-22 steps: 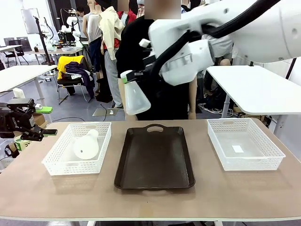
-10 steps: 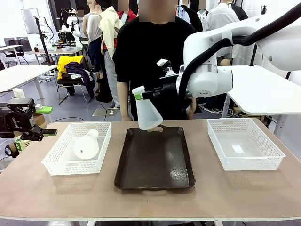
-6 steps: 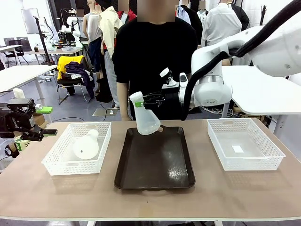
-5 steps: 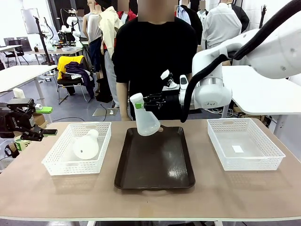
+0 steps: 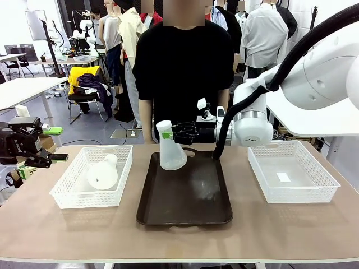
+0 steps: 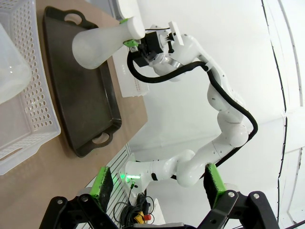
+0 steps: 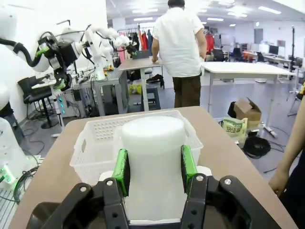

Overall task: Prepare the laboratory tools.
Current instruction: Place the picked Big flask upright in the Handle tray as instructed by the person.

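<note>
Frosted translucent flask point(image 5: 170, 154), glossy dk-brown tray point(image 5: 185, 196), white plastic mesh basket point(image 5: 291, 193), matt wood-look tabletop point(image 5: 280, 230).

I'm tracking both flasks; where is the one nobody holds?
In the front view, the free flask lies on its side in the left white mesh basket, left of the dark tray.

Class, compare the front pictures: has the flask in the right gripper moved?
Yes. The flask in the right gripper has come down, from well above the dark tray to its far end, near the handle.
</note>
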`<state>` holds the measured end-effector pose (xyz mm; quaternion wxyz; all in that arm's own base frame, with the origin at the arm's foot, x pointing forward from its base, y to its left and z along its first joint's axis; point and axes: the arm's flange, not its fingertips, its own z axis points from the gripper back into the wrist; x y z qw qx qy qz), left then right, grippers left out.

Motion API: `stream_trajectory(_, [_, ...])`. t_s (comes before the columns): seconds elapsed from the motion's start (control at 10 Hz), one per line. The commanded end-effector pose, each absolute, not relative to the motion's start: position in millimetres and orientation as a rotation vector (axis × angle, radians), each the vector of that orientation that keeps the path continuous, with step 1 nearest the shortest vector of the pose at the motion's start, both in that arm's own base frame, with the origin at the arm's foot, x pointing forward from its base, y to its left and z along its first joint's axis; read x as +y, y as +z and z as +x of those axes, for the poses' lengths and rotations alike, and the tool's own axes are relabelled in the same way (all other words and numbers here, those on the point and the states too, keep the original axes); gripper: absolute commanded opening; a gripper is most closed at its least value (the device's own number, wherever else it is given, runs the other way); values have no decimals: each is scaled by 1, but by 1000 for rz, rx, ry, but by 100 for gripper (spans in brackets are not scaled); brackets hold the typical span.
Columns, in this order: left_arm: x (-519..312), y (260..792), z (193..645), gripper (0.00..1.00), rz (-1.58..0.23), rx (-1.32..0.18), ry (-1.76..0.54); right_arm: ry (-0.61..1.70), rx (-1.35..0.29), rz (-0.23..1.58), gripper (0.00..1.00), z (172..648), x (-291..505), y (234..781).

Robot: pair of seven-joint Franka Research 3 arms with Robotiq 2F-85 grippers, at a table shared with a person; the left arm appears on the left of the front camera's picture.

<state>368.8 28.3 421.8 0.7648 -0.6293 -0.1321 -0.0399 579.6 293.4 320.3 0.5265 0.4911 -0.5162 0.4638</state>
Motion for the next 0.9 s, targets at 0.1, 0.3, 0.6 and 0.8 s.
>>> stream_trajectory(0.1, [29,424,368,100,-1375,-291,-83,1076,-1292,1186,0,589,289,306])
stream_trajectory(0.3, [29,424,368,100,-1375,-291,-83,1087,-1297,1200,0,593,281,298])
stream_trajectory(0.6, [29,424,368,100,-1375,-291,-83,1131,-1307,1234,0,598,278,287])
stream_trajectory(0.8, [29,424,368,100,-1375,-291,-83,1129,-1312,1241,0,598,277,280])
